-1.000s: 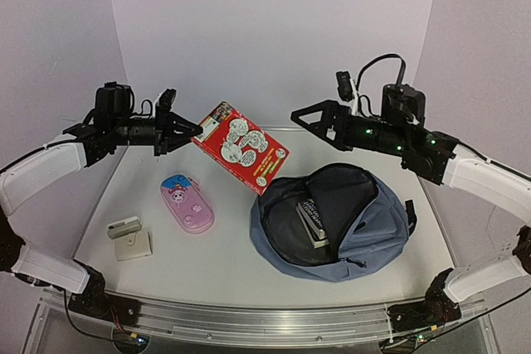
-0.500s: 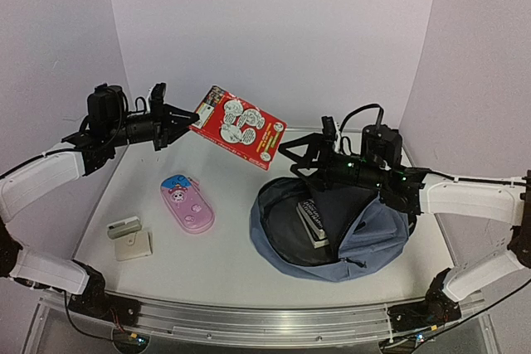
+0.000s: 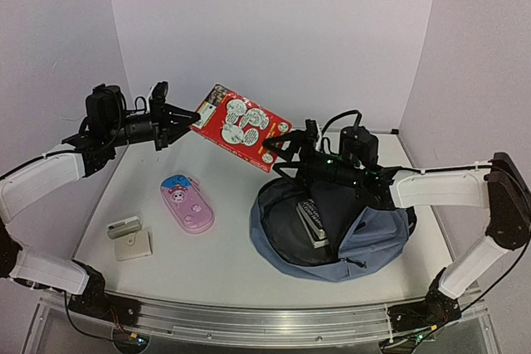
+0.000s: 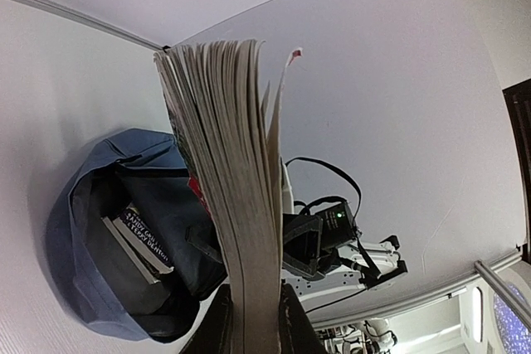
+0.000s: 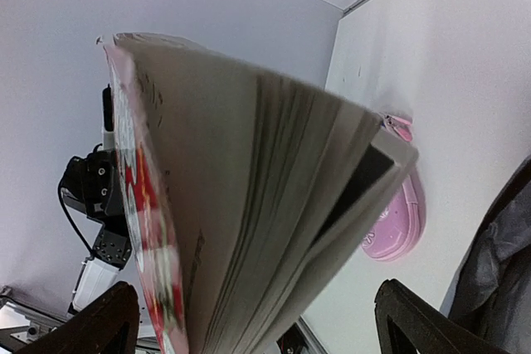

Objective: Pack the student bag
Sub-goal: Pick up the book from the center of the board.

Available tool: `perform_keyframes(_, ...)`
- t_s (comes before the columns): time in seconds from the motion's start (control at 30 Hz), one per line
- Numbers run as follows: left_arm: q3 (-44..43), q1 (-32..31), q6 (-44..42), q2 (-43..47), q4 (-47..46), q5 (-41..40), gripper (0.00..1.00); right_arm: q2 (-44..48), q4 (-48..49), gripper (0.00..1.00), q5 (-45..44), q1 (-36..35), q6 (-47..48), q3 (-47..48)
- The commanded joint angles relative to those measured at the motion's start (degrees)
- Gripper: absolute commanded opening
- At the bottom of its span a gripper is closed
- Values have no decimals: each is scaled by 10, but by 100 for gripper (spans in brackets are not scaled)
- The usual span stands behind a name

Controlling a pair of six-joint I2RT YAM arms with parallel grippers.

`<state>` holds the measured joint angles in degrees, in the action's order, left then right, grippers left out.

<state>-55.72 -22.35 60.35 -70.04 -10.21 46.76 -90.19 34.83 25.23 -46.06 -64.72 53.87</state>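
Holding the red book (image 3: 242, 137) in the air by its left edge with the left gripper (image 3: 184, 118), jaws narrow and clamped on the pages. Reaching with the right gripper (image 3: 278, 153), jaws wide on both sides of the book's lower right edge and not closed on it, just over the far rim of the student bag (image 3: 377, 234), open-mouthed on the right half of the table (image 3: 224, 263). Leaving bare table between bag and pink pencil case (image 3: 187, 205).

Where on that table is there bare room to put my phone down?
The widest bare strip of table runs between the pink pencil case and the blue backpack, continuing along the near edge. The far left corner is bare too. Crowded: above the backpack's mouth, where the red book is held up.
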Motion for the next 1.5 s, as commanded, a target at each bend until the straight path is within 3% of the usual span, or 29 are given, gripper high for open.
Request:
perform_keyframes(0.0,-6,-1,7,12,-61,40,0,-25,102,97,15,-3,-35,39)
perform_keyframes(0.23,-1,-1,-4,11,-43,41,0,-34,150,74,2,-4,-47,38)
perform_keyframes(0.57,-16,-1,-37,6,10,37,2,-2,193,25,-34,-8,-22,19)
perform_keyframes(0.63,-27,0,-55,3,43,36,17,10,193,17,-36,-8,-6,16)
perform_keyframes(0.77,-56,0,-112,1,110,25,69,31,169,1,-30,-8,23,16)
perform_keyframes(0.83,-74,0,-152,-1,154,20,84,42,138,0,-15,-8,46,24)
perform_keyframes(0.9,-93,0,-194,-8,193,16,90,52,107,0,7,-9,66,33)
perform_keyframes(1.0,-120,-1,-250,-30,250,41,94,63,39,0,52,-8,97,56)
perform_keyframes(1.27,-141,-19,-289,-69,287,136,100,82,-59,0,133,-7,151,85)
perform_keyframes(1.37,-146,-41,-303,-69,293,143,92,87,-70,0,128,-8,159,82)
perform_keyframes(1.47,-146,-56,-307,-69,295,142,69,84,-72,0,130,-7,161,84)
